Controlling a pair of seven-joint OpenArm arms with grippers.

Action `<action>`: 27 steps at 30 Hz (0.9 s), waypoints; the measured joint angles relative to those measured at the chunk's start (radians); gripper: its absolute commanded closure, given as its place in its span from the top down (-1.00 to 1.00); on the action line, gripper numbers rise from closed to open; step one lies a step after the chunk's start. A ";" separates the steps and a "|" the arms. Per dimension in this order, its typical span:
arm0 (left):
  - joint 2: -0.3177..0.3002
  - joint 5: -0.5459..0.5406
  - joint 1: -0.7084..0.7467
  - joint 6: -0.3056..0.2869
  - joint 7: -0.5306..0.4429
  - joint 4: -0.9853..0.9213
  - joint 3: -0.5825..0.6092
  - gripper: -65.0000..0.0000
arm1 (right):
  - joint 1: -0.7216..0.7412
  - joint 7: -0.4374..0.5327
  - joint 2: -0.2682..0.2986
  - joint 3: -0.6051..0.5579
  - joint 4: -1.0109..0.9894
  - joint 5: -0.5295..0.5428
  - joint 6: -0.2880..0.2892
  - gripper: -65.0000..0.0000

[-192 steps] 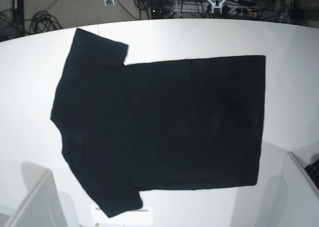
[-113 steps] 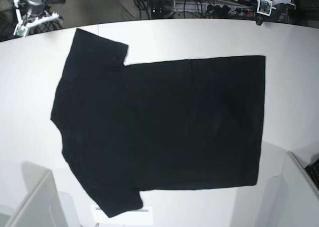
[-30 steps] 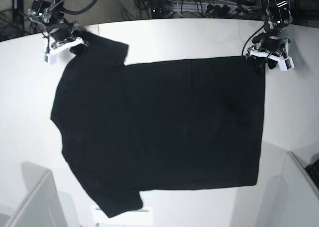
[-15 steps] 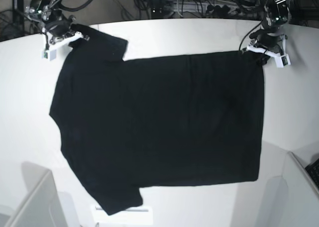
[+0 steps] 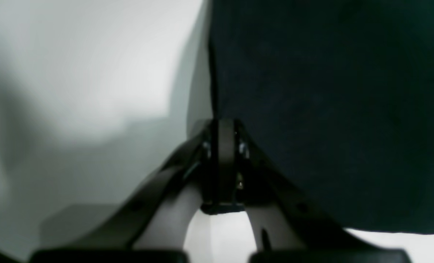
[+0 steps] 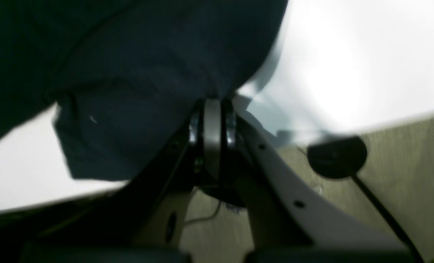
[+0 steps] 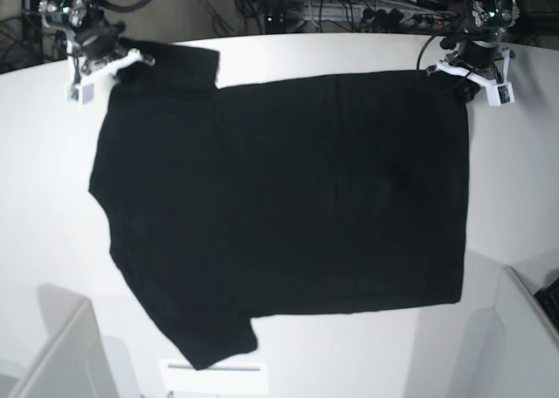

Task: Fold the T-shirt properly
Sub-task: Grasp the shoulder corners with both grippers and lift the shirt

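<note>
The black T-shirt (image 7: pixel 279 206) lies spread on the white table (image 7: pixel 52 241), plain side up, sleeves toward the left in the base view. My right gripper (image 7: pixel 118 62) is shut on the far sleeve corner at top left; in the right wrist view the gripper (image 6: pixel 212 106) pinches lifted cloth (image 6: pixel 136 91). My left gripper (image 7: pixel 460 73) is shut on the far hem corner at top right; in the left wrist view the gripper (image 5: pixel 224 126) clamps the shirt edge (image 5: pixel 330 109). The far edge is raised.
Cables and gear (image 7: pixel 367 10) lie on the floor beyond the table's far edge. Grey boxes stand at the near left (image 7: pixel 61 354) and near right (image 7: pixel 524 337). A white label (image 7: pixel 214 376) lies by the near sleeve.
Both grippers came down from outside the table, closed on the shirt's far corners and pulled them up and away. The whole shirt has shifted toward the far edge.
</note>
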 measured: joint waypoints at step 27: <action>0.000 0.002 -0.350 0.092 0.336 -0.039 -0.010 -1.00 | 0.498 -0.183 0.008 0.000 -0.193 -0.007 -0.004 -1.00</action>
